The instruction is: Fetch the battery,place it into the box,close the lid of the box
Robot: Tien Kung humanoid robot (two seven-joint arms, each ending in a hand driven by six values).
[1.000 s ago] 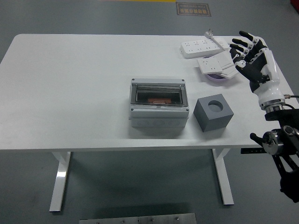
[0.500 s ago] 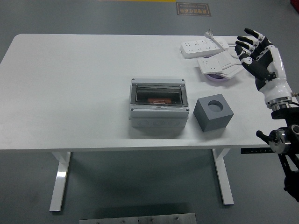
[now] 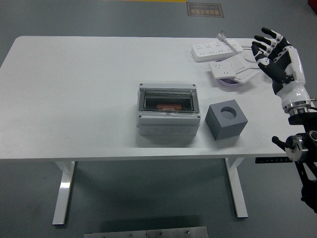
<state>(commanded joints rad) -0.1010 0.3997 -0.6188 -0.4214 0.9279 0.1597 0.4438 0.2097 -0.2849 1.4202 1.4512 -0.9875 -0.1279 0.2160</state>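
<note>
Our right hand point(image 3: 278, 59) hovers at the desk's point(image 3: 74, 89) far right corner. Fingers point(image 3: 263, 45) spread wide, holding nothing, near the power strips point(image 3: 216, 48).

We see a white table point(image 3: 74, 89) on a grey floor point(image 3: 148, 198). The box point(image 3: 168, 115) is light grey with a dark see-through lid, and something orange-red shows inside. The cube point(image 3: 226, 120) is dark grey. The power strips point(image 3: 216, 49) are white, over a purple dish point(image 3: 229, 83). Our right hand point(image 3: 277, 57) is black and white.
</note>
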